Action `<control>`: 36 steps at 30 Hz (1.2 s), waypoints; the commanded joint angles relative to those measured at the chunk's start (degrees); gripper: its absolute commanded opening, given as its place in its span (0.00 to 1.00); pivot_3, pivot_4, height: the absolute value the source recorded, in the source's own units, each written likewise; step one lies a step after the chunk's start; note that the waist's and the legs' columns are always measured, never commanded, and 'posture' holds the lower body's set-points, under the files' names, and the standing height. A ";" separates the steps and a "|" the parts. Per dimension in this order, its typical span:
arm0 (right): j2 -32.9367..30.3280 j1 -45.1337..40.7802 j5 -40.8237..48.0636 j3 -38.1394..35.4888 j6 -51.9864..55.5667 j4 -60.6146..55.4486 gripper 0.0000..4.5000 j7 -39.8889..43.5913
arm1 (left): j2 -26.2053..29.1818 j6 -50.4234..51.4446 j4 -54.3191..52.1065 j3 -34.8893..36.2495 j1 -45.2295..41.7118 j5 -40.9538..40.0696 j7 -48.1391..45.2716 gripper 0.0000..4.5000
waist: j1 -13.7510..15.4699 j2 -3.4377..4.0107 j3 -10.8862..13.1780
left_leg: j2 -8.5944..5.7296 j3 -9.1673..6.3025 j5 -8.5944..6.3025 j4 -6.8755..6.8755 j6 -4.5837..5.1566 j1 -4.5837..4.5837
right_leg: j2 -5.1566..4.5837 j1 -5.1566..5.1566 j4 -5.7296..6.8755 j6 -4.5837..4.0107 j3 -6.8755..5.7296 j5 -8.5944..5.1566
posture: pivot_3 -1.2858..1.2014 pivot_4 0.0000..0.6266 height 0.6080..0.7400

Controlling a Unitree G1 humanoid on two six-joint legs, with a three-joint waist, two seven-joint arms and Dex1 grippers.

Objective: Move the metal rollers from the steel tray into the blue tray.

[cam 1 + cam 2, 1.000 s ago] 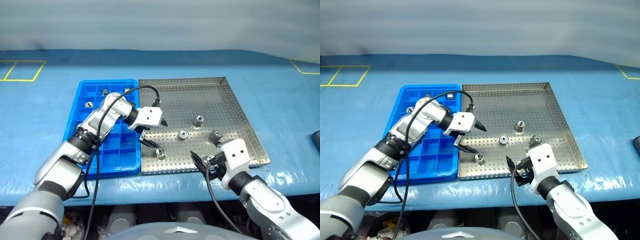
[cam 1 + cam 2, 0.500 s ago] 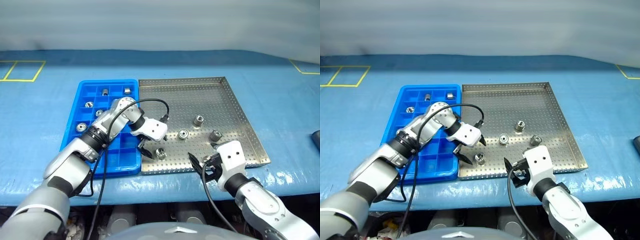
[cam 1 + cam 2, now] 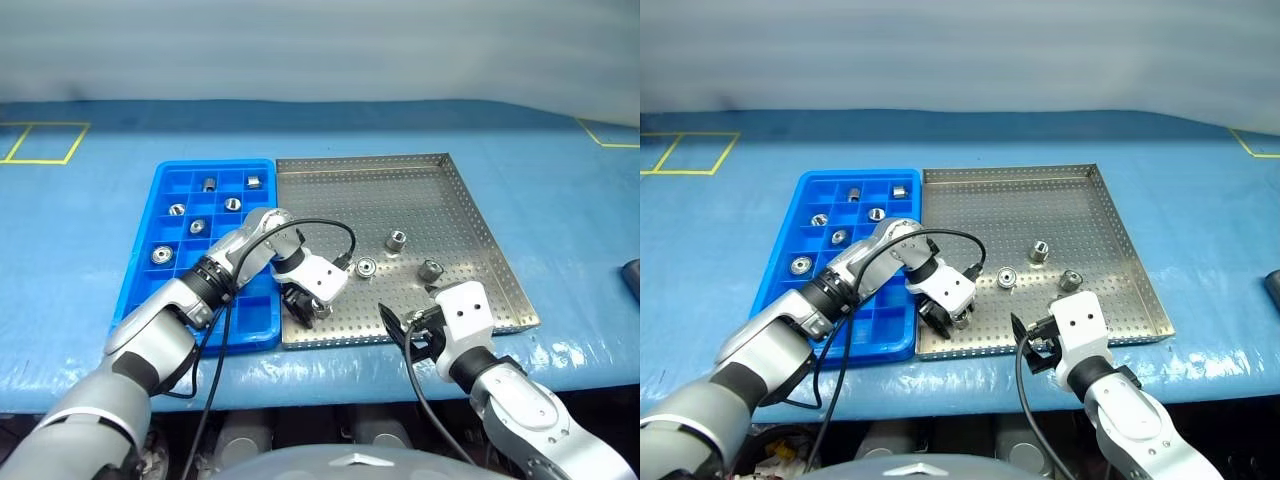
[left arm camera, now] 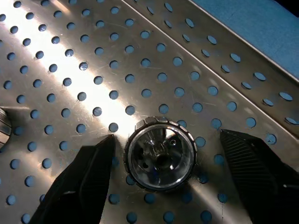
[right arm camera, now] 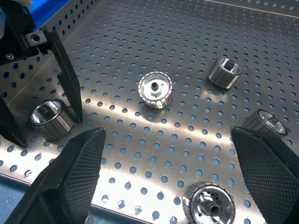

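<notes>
My left gripper (image 4: pixel 161 179) has come down over the near-left corner of the large perforated silver steel tray (image 3: pixel 470 215), where a second ago it hung above the tray's left edge with its black fingers spread wide. Now those fingers (image 4: pixel 81 179) straddle one small shiny ribbed metal roller (image 4: pixel 160 153), narrowed but with a clear gap on each side; they touch nothing yet, and the roller stands on end on the tray floor with its centre hole facing up at me. That means the approach is done and the pinch is what remains, by my reckoning.

My right gripper (image 5: pixel 175 179) waits at the steel tray's near edge, fingers fully spread and empty. Its place has not changed.

Other rollers lie loose on the steel tray: one flat disc-like roller (image 5: pixel 155 89) near the tray's middle, one roller further back (image 5: pixel 224 72), one roller toward the right rim (image 5: pixel 265 123), and one roller by the near rim (image 5: pixel 208 202).

The bright blue plastic compartment tray (image 3: pixel 165 215) sits touching the steel tray's left rim, and several of its far cells already hold rollers (image 3: pixel 209 184). So the job is partly done.
</notes>
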 commanded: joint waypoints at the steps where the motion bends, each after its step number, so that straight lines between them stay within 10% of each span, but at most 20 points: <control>1: 0.33 -0.17 -0.22 -0.70 -1.29 -2.29 1.00 0.13 | 1.65 -0.60 -1.75 -0.27 0.56 0.89 -1.39 0.50 | -0.25 0.01 0.00 | 0.00 0.02 0.00 0.00 0.00 0.01 | 0.01 0.00 0.01 0.00 0.02 0.00 | 0.47 0.24 1.00; 3: 0.41 -0.67 -0.26 -0.50 -0.84 -2.29 1.00 0.36 | 1.47 -0.29 -2.23 0.91 1.01 -0.03 -0.41 0.38 | -0.34 0.01 -0.01 | 0.01 0.02 0.00 0.00 0.00 0.04 | 0.04 0.00 0.04 0.00 0.03 0.00 | 0.48 0.24 1.00; 14: -0.83 -9.93 0.58 0.67 3.11 -0.33 1.00 5.90 | -2.72 23.36 -16.63 22.34 5.06 -13.76 17.17 0.38 | 0.44 0.02 0.00 | 0.12 -0.03 -0.08 0.41 0.13 -0.10 | -0.01 0.05 0.07 0.24 0.02 0.14 | 0.52 0.24 1.00; 25: -1.81 -25.65 0.81 9.60 4.63 7.17 1.00 15.23 | 0.43 48.17 -52.75 46.99 29.99 -21.66 43.33 0.38 | 2.98 0.04 0.04 | 0.13 -0.11 -0.08 0.39 0.13 -0.03 | -0.06 0.14 0.07 0.52 -0.06 0.32 | 0.60 0.24 1.00; 36: -1.17 -35.14 -1.00 17.33 2.20 15.05 1.00 23.10 | -1.04 54.43 -65.56 52.79 49.00 -22.16 58.37 0.38 | 8.98 0.02 0.07 | 0.04 -0.28 -0.08 0.51 0.13 -0.03 | -0.24 0.25 0.02 0.22 -0.28 0.16 | 0.66 0.24 1.00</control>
